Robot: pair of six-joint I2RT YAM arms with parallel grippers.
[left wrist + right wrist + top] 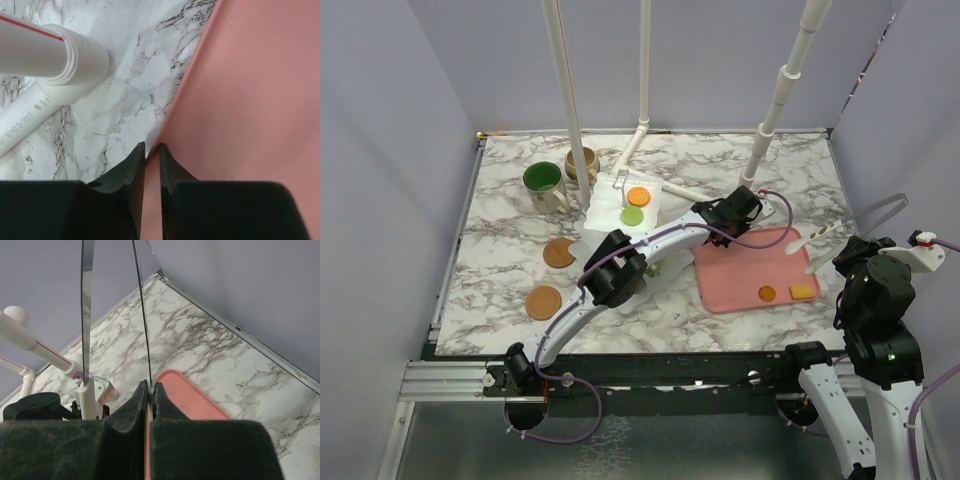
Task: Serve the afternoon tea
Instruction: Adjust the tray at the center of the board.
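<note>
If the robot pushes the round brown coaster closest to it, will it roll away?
Probably not. The coaster lies flat on the marble table, so it would likely slide, not roll. It looks thin, so it is probably light and tricky to pinch from above.

On marble table [500, 240]: pink tray [740, 275] near white pipe frame [566, 90]; metal tongs [87, 300] aloft.
</note>
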